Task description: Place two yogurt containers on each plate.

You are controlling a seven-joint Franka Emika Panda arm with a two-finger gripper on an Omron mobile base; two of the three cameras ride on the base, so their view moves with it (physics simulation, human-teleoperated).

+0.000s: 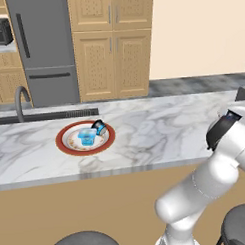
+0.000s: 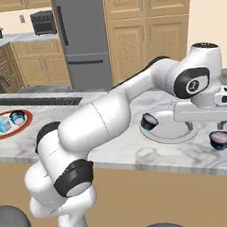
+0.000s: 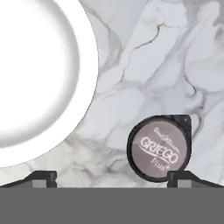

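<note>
fingers [image 3: 112,178] spread, I hover over Griego yogurt cup [image 3: 159,148] | cup on table [image 3: 144,78] beside white plate [image 3: 39,78]

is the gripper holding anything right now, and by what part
Nothing is held. The gripper is open above the counter, and the dark yogurt container sits free on the marble beside the white plate, no fingers touching it.

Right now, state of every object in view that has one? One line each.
Red-rimmed plate: on the counter, holds two yogurt containers.
Pale blue yogurt: upright on that plate.
Dark yogurt: tipped, on that plate's far side.
White plate: one dark yogurt cup on its left edge, tilted.
Grey-lidded yogurt cup: upright on the counter beside the white plate, not on it.
Gripper: open, above the counter, holding nothing.
</note>
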